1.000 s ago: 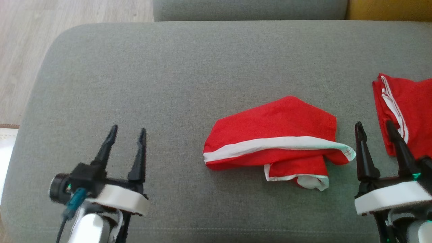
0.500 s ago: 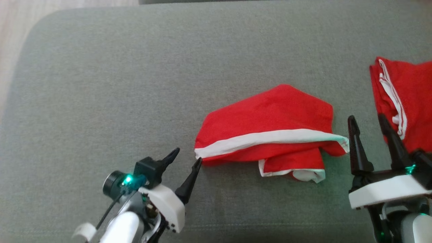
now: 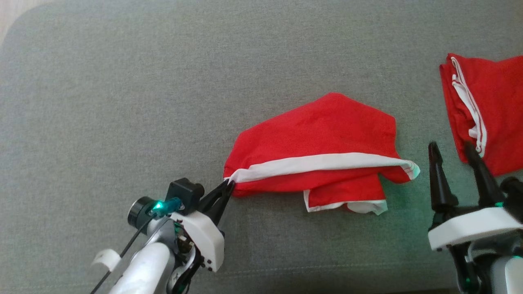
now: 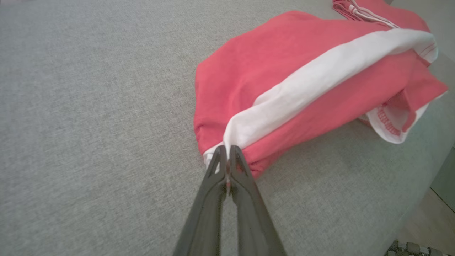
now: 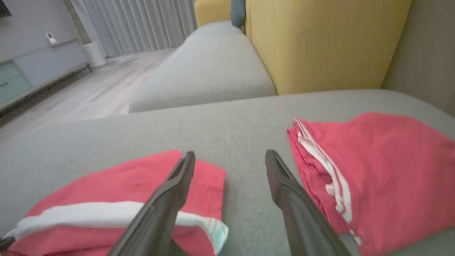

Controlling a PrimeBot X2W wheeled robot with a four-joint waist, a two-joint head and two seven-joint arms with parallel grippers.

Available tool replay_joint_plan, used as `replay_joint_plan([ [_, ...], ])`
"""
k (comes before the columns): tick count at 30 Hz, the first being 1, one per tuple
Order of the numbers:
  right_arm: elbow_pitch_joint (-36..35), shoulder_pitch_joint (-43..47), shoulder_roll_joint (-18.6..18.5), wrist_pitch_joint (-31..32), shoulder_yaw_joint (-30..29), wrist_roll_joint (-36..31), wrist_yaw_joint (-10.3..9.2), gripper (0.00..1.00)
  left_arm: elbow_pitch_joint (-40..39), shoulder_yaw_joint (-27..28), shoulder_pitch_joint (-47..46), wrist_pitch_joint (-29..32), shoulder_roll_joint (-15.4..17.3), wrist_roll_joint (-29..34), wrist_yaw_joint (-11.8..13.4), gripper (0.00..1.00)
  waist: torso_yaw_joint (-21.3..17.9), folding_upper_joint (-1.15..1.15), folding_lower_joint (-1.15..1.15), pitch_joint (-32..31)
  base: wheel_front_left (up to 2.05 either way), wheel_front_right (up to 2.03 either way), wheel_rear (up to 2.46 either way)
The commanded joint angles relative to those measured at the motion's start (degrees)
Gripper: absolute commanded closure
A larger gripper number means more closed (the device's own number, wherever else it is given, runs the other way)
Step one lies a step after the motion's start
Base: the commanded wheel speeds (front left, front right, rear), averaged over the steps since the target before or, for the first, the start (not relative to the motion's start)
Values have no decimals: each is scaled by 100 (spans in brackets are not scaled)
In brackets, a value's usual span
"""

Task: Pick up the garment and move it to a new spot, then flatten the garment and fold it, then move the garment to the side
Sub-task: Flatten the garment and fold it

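The left tool (image 3: pixel 229 185) is pressed together and pinches the left corner of the red garment (image 3: pixel 322 130), which lies crumpled on the grey sofa cushion (image 3: pixel 122 102). The right tool (image 3: pixel 449 146) is spread, between this garment and a folded red garment (image 3: pixel 490 110).

The garment (image 3: pixel 318 134) lies on the cushion (image 3: pixel 122 102), between the left gripper (image 3: pixel 229 184) and a second garment (image 3: pixel 498 106) to its right.

The left gripper (image 3: pixel 226 188) has swung in and its jaws have pinched the garment (image 3: pixel 322 139) at its white-banded corner.
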Motion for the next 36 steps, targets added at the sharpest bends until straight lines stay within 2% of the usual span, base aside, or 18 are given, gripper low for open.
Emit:
replay_joint_plan([
  [1, -111, -66, -32, 86, 86, -6, 21, 0, -139, 133, -237, -71, 100, -24, -22, 100, 9, 0, 0, 3, 0, 0, 0],
  [10, 367, 56, -66, 613, 390, 251, 21, 0, -128, 124, -320, -177, 132, -42, 23, 100, 70, 0, 0, 74, 0, 0, 0],
  [17, 628, -136, -106, 668, 488, 434, 21, 0, -157, 90, -376, -194, 148, -53, 43, 100, 98, 0, 0, 173, 0, 0, 0],
  [20, 679, -229, -140, 587, 537, 440, 21, 100, -164, 93, -395, -229, 159, -62, 61, 100, 109, 0, 0, 213, 0, 0, 0],
  [27, 261, -435, -243, 260, 445, 306, 21, 100, -490, 218, -472, -499, 301, 22, 227, 100, 126, 0, 0, 97, 0, 0, 0],
  [36, -790, -1000, -578, 387, 175, 167, 21, 100, -1849, 527, -1077, -462, 739, 353, 450, 100, 218, 0, 0, -449, 0, 0, 0],
])
